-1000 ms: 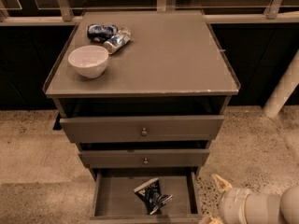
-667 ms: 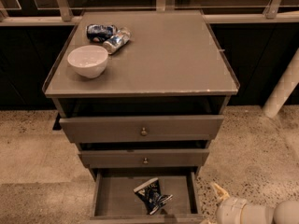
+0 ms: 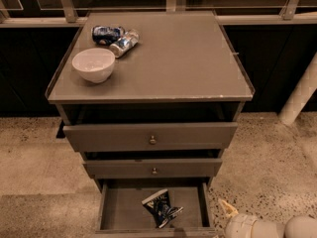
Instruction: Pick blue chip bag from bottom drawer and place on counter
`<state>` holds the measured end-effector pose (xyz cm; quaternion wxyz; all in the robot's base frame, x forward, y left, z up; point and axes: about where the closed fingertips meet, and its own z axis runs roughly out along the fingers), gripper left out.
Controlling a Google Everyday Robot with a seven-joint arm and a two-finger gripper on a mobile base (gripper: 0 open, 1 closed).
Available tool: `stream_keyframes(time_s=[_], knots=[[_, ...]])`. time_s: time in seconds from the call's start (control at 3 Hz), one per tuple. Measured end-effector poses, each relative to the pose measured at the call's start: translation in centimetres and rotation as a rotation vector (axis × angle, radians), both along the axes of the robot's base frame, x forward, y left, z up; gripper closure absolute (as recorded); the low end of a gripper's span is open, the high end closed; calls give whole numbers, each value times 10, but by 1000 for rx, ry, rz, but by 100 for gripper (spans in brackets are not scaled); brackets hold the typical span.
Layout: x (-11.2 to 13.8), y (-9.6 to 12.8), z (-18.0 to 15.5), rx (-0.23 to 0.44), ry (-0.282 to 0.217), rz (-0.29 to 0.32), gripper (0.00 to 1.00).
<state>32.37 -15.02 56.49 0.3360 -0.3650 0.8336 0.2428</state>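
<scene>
The small, crumpled dark blue foil chip bag [image 3: 161, 208] lies inside the open grey bottom drawer [image 3: 121, 209], near the middle of it and close to its near edge. Nothing is holding it.

The robot's gripper [image 3: 227, 209] is low down at the near right, just to the right of the open drawer and outside it. It sits on the end of a fat white arm [image 3: 262, 227]. The gripper is open. It is near the bag but not touching it.

So I think the job is at its first step, the reach for the bag. Next, the gripper has to go left, over the drawer's right wall, and come down on the bag. The bag is thin and crinkly, so it needs a firm pinch. After that it must go up past the two closed grey drawers with little round knobs [image 3: 152, 140].

The flat grey counter [image 3: 188, 58] on top has lots of bare room on the right. A round white bowl [image 3: 93, 63] and two blue-and-silver cans [image 3: 115, 36] sit at the far left.
</scene>
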Motion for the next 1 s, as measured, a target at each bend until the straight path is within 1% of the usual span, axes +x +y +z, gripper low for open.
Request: stream_keyframes(time_s=[0.33,0.67,1.0], knots=[[18,-5,-29,38,23,-15,0],[62,-7,-79,80,37,-28,0],[97,-6,-114,87,56,-31,0]])
